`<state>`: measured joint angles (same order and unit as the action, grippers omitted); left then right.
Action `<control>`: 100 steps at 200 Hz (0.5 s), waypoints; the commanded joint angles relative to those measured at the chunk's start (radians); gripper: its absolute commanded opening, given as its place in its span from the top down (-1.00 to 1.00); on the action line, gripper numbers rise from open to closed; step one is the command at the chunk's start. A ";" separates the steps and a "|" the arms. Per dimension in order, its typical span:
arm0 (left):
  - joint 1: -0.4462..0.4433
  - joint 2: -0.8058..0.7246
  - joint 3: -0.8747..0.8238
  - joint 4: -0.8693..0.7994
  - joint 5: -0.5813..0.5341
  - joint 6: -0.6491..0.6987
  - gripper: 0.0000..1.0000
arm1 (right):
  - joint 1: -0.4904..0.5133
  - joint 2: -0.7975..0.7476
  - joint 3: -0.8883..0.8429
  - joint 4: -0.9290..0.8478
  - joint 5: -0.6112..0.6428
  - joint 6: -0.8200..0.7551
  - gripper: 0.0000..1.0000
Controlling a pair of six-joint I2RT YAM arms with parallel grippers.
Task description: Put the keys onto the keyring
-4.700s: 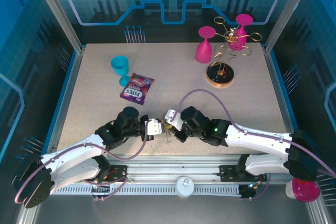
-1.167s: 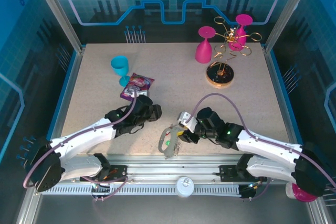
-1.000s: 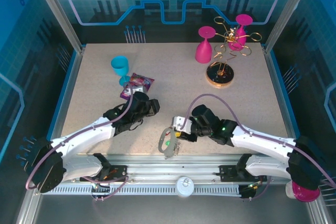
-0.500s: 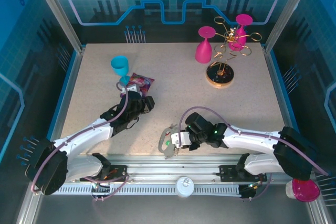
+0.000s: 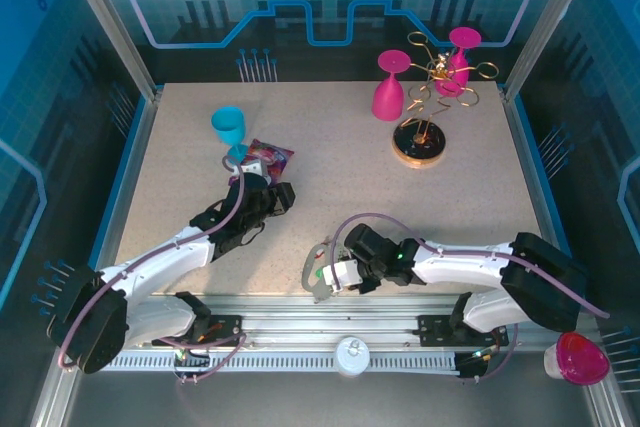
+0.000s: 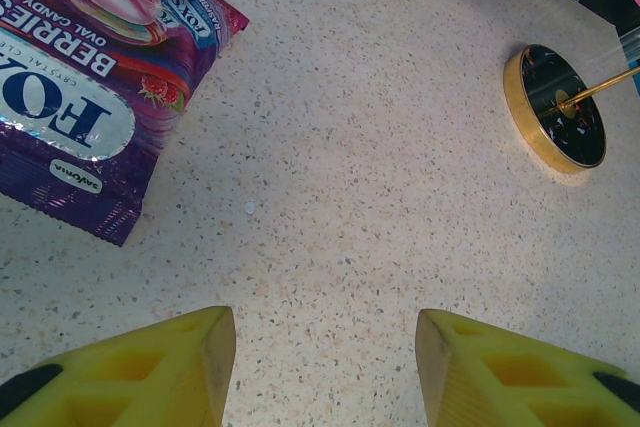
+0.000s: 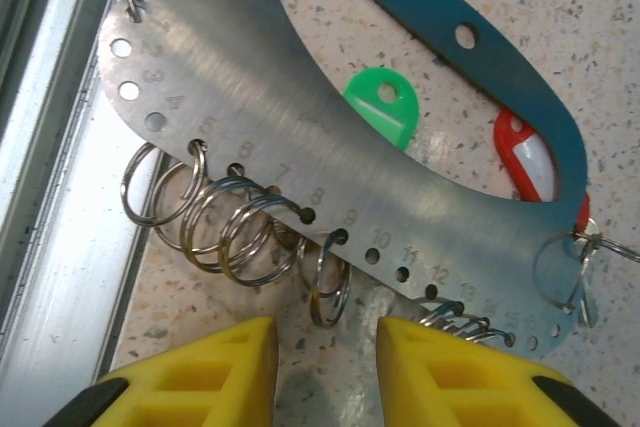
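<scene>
The keyring (image 7: 330,117) is a flat grey metal oval plate with numbered holes and several small split rings hanging from its edge; it lies at the table's near edge (image 5: 316,269). Through its opening I see a key's green tag (image 7: 382,107) and, further right, a key's red tag (image 7: 524,155); both lie on the table beneath the plate. My right gripper (image 7: 326,339) (image 5: 338,271) is open and low on the keyring's right side, with one split ring (image 7: 330,275) just ahead of its gap. My left gripper (image 6: 322,332) (image 5: 264,181) hangs open over bare table, beside the purple packet.
A purple candy packet (image 6: 85,97) (image 5: 262,159) lies ahead-left of the left gripper, next to a teal cup (image 5: 228,129). A gold wire rack (image 5: 420,143) with pink glasses (image 5: 390,87) stands far right. The metal rail (image 7: 60,197) borders the keyring's near side.
My right gripper has swung toward the near edge, close to the keyring, and its fingers have drawn slightly closer together. The left gripper has edged toward the packet.
</scene>
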<state>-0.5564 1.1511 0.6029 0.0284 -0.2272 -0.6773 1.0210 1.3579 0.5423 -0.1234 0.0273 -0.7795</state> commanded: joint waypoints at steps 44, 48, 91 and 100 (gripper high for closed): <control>0.005 -0.013 0.008 0.004 0.017 0.022 0.00 | 0.009 0.026 0.011 0.027 -0.001 -0.013 0.50; 0.006 -0.011 0.008 0.005 0.017 0.022 0.00 | 0.010 0.028 0.012 0.027 -0.001 -0.015 0.52; 0.005 -0.008 0.009 0.008 0.017 0.023 0.02 | 0.011 0.042 0.020 0.033 0.002 -0.015 0.61; 0.006 -0.008 0.009 0.008 0.017 0.025 0.02 | 0.010 0.044 0.020 0.036 0.005 -0.015 0.63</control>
<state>-0.5564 1.1507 0.6029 0.0288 -0.2199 -0.6739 1.0210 1.3888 0.5430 -0.1032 0.0273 -0.7841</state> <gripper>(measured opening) 0.493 0.195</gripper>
